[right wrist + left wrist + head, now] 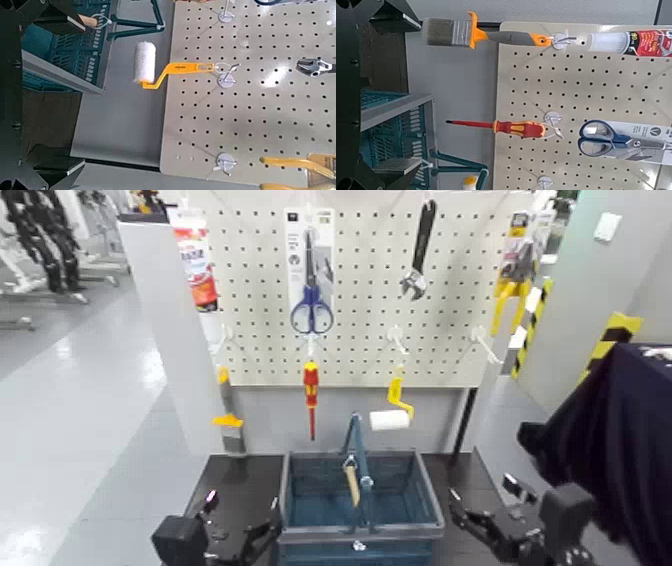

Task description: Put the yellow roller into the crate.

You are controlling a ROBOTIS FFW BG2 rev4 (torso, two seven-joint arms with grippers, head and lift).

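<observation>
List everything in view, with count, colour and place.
Board: 1, cream, upright behind crate
Tube: 1, white-red, board's upper left
Scissors: 1, blue, upper centre
Wrench: 1, black-silver, right of scissors
Pliers: 1, yellow, upper right
Brush: 1, orange-grey, lower left
Screwdriver: 1, red-yellow, below scissors
Roller: 1, yellow-white, below wrench
Hooks: several, white, on board
Crate: 1, blue-grey, below board
Wooden handle: 1, tan, in crate
Cloth: 1, dark, far right
Striped strips: several, yellow-black, right
Left end effector: 1, black, crate's left
Right end effector: 1, black, crate's right
</observation>
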